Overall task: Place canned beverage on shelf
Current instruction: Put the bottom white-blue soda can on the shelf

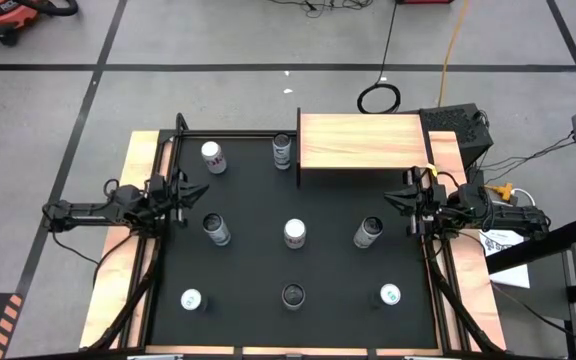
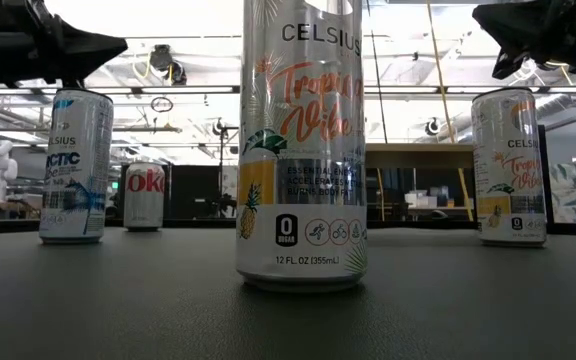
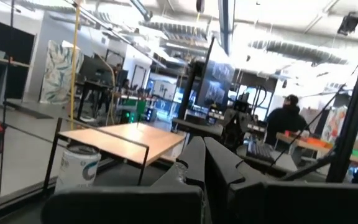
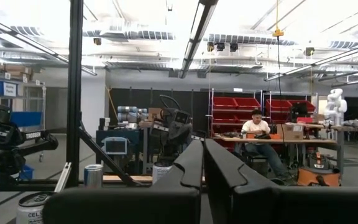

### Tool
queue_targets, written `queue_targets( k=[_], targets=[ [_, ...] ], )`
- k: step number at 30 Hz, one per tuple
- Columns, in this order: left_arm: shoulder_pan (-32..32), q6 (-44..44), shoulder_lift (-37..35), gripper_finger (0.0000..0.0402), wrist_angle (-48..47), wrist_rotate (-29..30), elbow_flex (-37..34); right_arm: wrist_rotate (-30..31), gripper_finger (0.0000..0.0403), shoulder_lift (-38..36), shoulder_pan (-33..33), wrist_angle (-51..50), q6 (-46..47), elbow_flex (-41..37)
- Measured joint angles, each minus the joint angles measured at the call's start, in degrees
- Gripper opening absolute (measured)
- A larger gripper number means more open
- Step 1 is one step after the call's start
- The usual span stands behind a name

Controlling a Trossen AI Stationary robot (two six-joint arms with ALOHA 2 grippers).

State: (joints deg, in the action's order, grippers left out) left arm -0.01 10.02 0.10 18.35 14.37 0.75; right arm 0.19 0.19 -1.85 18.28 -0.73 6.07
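Showing: a black mat (image 1: 298, 270) with eight cans standing upright, both arms parked at its sides
Shelf: the light-wood shelf (image 1: 360, 142) stands at the mat's far edge, right of centre, its top bare
Can beside shelf: one can (image 1: 282, 151) stands on the mat just beside the shelf's left edge
Far-left can: a white-topped can (image 1: 212, 157) stands near the far left corner
Middle row: three cans, left (image 1: 216, 229), centre (image 1: 294, 233) and right (image 1: 368, 232), well apart from each other
Near row: three cans, left (image 1: 191, 300), centre (image 1: 293, 296) and right (image 1: 390, 295)
Left gripper (image 1: 192, 192): raised at the mat's left edge, level with the gap between the far and middle rows; fingers pressed together, holding nothing
Right gripper (image 1: 396, 198): raised at the mat's right edge, just beside the shelf's near right corner; fingers together, holding nothing
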Motion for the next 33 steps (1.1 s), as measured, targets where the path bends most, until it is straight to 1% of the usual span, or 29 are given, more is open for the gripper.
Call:
queue_targets(
  k=[4, 7, 9, 13, 17, 20, 21, 25, 31, 33],
  targets=[
    [0.0, 0.05, 0.0, 0.0, 0.13, 2.36, 0.04, 0.0, 0.0, 0.0, 0.0, 0.0, 0.02, 0.0],
    [-0.01, 0.97, 0.0, 0.0, -0.65, 2.25, 0.09, 0.0, 0.0, 0.0, 0.0, 0.0, 0.02, 0.02],
    [0.0, 1.54, 0.0, 0.0, -1.35, 0.78, 0.09, 0.0, 0.0, 0.0, 0.0, -0.06, 0.02, 0.02],
    [-0.02, -1.99, 0.0, 0.0, -1.82, -0.16, 0.09, 0.0, 0.0, 0.0, 0.0, -0.17, 0.02, 0.04],
    [-0.01, -3.38, 0.0, 0.0, -1.81, 3.19, 0.09, 0.0, 0.0, 0.0, 0.0, -0.42, 0.02, 0.04],
    [-0.01, -5.06, 0.0, 0.0, -2.76, 3.2, 0.11, 0.0, 0.0, 0.0, 0.0, -0.57, 0.02, 0.04],
    [0.0, -5.93, 0.0, 0.0, -2.92, 2.46, 0.11, 0.0, 0.0, 0.0, 0.0, -0.59, 0.02, 0.04],
    [-0.02, -9.91, 0.0, 0.0, -2.87, -4.43, 0.13, 0.0, 0.0, 0.0, 0.0, -0.59, 0.02, 0.04],
    [0.0, -10.91, 0.0, 0.0, -3.0, -4.62, 0.13, -0.01, 0.0, 0.0, 0.0, -0.59, 0.02, 0.04],
    [0.0, -11.47, 0.0, 0.0, -3.13, -6.0, 0.13, 0.0, 0.0, 0.0, 0.0, -0.59, 0.02, 0.04]
  ],
)
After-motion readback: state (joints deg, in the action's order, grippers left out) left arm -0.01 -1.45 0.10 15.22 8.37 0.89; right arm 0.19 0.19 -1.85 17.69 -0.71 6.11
